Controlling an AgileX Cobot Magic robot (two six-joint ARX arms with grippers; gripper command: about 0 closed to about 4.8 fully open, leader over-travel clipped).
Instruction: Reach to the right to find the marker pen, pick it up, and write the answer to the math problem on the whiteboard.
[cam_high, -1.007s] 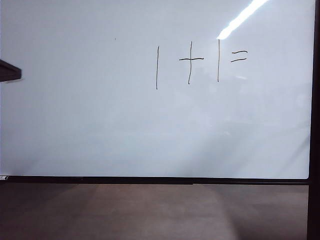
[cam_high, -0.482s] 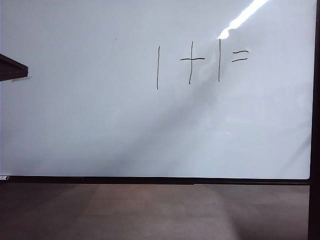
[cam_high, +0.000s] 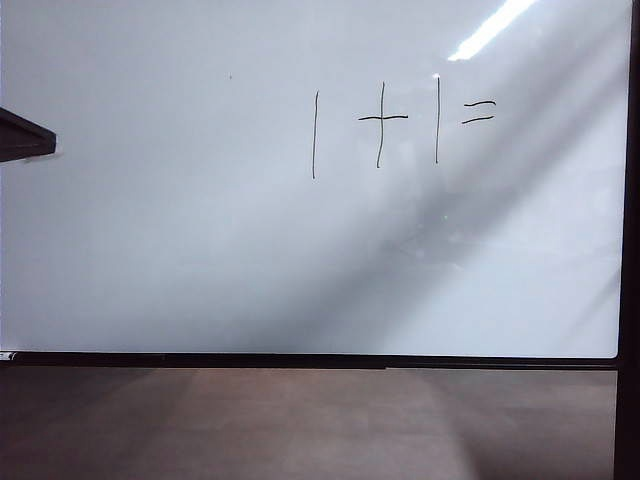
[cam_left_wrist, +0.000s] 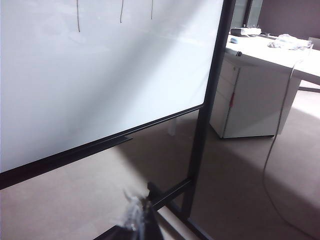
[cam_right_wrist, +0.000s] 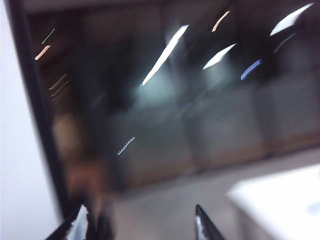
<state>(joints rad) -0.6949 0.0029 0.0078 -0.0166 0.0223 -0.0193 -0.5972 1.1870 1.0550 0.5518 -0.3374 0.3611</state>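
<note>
Since the marker pen isn't visible anywhere, presumably it's off past the whiteboard (cam_high: 200, 250) edge, nearer the right gripper (cam_right_wrist: 140, 225) with fingers spread, while the left gripper (cam_left_wrist: 142, 225) is shut.

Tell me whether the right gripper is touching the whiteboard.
Apart. The right wrist view shows the right gripper with open jaws around empty space; the whiteboard stands off to one side.
</note>
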